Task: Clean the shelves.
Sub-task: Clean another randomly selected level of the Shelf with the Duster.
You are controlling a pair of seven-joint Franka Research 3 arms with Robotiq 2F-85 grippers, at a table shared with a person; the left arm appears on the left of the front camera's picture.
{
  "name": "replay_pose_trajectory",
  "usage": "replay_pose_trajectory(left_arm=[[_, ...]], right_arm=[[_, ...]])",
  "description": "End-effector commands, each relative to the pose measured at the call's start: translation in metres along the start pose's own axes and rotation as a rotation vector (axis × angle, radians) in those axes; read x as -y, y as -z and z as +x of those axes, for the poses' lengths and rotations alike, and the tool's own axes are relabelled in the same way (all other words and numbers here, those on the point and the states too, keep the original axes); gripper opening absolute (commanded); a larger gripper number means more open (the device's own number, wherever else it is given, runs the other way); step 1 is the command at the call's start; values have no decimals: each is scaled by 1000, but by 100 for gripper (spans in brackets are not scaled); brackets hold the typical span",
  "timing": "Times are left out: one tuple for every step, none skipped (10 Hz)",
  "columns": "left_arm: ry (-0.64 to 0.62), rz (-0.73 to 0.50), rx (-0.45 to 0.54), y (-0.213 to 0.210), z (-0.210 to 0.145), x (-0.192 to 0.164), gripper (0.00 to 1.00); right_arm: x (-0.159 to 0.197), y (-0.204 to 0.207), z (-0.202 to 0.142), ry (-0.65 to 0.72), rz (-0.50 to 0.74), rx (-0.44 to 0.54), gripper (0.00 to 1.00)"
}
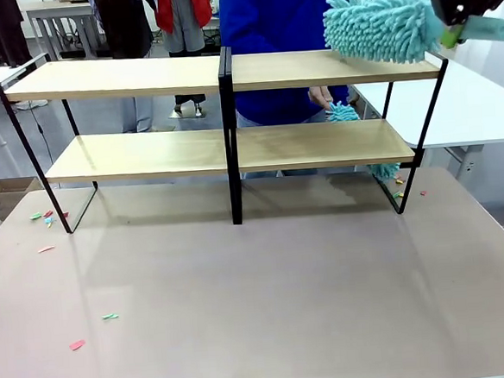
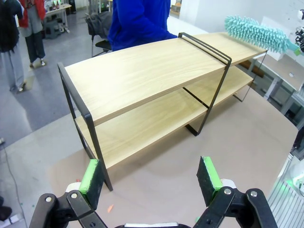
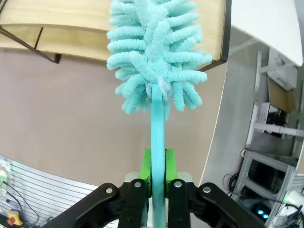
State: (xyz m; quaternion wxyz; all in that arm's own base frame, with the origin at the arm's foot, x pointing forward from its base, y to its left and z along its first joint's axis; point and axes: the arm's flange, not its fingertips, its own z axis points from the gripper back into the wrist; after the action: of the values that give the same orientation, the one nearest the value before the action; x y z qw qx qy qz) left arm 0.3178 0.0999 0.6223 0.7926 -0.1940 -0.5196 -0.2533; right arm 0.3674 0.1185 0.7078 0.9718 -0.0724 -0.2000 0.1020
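Brown table [image 1: 269, 309], shelves [image 1: 123, 77] (duster [image 3: 154, 52] clamped)

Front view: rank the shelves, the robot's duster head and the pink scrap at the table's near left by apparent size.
1. shelves
2. duster head, held in the right gripper and nearer the camera, so somewhat flattered
3. pink scrap

The shelves [image 1: 226, 113] span the upper half of the frame, standing on the far part of the desk [image 1: 269, 309]. At upper right a duster [image 1: 379, 24], clamped by the right gripper [image 1: 459, 32], lies over the top board's right end. Behind the shelves stands a person [image 1: 280, 31], one hand [image 1: 321, 96] at the lower board with a second duster [image 1: 343, 112]. Paper scraps [image 1: 46, 218] lie at left.
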Motion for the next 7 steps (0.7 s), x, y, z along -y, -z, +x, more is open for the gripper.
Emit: replay_pose_trajectory(left_arm=[[-9,10,-12,-1,1,1,100],[-9,10,-12,-1,1,1,100],[-9,10,-12,-1,1,1,100],[-9,10,-12,-1,1,1,100],[-9,10,-12,-1,1,1,100],[-9,10,-12,-1,1,1,100],[-9,10,-12,-1,1,1,100]], right_arm=[[-10,2,5,132,-36,-51,12],[-9,5,6,176,-58,-101,12],[-4,7,8,269,-95,-133,12],[2,8,12,391,-156,-106,12],[2,11,12,459,-202,-71,12],[5,13,16,485,-222,-48,12],[12,13,19,524,-217,32,12]])
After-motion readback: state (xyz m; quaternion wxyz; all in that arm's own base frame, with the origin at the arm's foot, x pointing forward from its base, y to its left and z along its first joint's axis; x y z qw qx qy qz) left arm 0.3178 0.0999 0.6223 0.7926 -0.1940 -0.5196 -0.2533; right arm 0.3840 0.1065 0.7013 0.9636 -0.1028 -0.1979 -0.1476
